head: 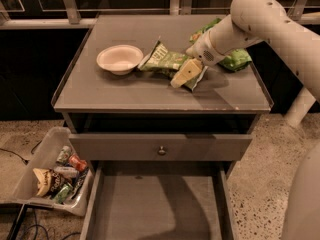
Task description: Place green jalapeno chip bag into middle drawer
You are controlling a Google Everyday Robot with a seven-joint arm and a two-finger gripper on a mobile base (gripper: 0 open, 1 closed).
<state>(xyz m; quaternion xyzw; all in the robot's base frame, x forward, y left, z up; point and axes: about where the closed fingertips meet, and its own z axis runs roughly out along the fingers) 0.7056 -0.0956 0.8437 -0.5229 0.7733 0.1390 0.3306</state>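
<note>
Cabinet top point(125, 91): gripper point(187, 74) at green jalapeno chip bag point(166, 60); middle drawer point(150, 206) open.

No legible text; hand point(186, 74) at chip bag point(164, 60).

**Fig. 1.** The room as I saw it around the grey cabinet point(150, 91), under dim, warm light.
The cabinet stood on a speckled stone floor point(272, 184), with dark glass panes in pale metal frames point(70, 4) behind it. Its upper drawer front point(125, 146) carried a small round knob point(161, 150). At the view's left, a clear plastic bin point(35, 164) of cans and packets lay on the floor, black cables point(20, 156) beside it. The gripper point(192, 69) was over the cabinet top's right half.
</note>
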